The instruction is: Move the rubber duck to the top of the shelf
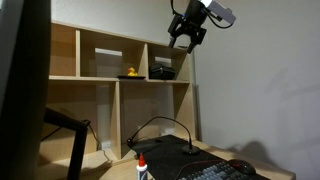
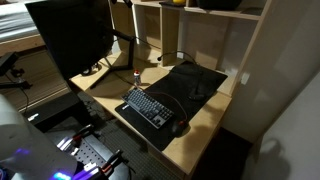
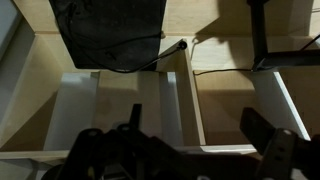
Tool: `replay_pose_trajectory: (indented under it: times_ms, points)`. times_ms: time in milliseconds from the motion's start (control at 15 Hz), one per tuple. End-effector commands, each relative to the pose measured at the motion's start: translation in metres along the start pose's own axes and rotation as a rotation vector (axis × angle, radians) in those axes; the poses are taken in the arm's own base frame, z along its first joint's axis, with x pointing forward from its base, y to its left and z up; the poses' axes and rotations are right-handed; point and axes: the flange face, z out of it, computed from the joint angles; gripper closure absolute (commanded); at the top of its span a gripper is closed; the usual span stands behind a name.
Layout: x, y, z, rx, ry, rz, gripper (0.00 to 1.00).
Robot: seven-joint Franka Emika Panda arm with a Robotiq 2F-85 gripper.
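Now the rubber duck (image 1: 130, 73) is sitting on something thin and dark in an upper cubby of the shelf (image 1: 115, 105), near that cubby's right wall. A dark object (image 1: 162, 70) is lying in the next cubby to the right. The claw (image 1: 184, 43) is hanging above the shelf's right end, fingers spread and gripping nothing. A white bottle (image 1: 141, 168) is standing on the bench (image 2: 205, 135).

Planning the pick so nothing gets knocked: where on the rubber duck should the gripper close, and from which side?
Close on the rounded body of the rubber duck, across its sides, entering through the cubby's open front: the shelf board above it likely blocks a top-down reach. The gripper hangs open overhead.
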Motion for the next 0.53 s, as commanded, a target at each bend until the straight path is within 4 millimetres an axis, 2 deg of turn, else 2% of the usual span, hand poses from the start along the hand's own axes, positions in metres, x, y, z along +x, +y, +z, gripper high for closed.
replay_pose_trajectory:
  times_ms: [0,133,333,467]
  points:
    - [0.008,-0.006,0.031,-0.043,-0.019,0.008,0.00]
    - [0.040,-0.019,0.066,0.013,0.005,0.069,0.00]
    - [0.088,-0.034,0.082,0.040,0.096,0.182,0.00]
    - [0.119,-0.038,0.087,0.017,0.105,0.254,0.00]
